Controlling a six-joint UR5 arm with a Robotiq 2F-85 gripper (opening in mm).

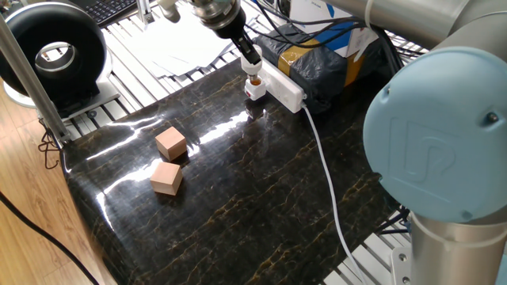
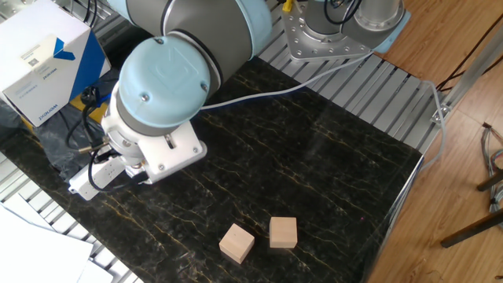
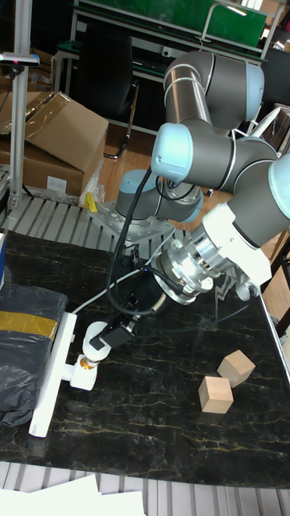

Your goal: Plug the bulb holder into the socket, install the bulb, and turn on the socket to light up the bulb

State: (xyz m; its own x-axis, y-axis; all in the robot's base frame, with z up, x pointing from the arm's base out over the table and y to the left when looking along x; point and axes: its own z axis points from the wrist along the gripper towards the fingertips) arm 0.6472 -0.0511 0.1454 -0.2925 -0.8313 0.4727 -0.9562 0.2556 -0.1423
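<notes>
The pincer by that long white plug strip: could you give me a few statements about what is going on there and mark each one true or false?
1. The pincer is down over the bulb holder at the socket. True.
2. The bulb holder lies loose in the middle of the table. False: it sits at the side of the socket, near the table's edge.
3. Two wooden blocks sit close together, well away from the socket. True.
4. A wooden block is held in the pincer. False: both lie on the table.
5. The socket's white cable runs across the dark tabletop. True.
6. The dark wrapped box stands between the two blocks. False: it lies beside the socket.
</notes>
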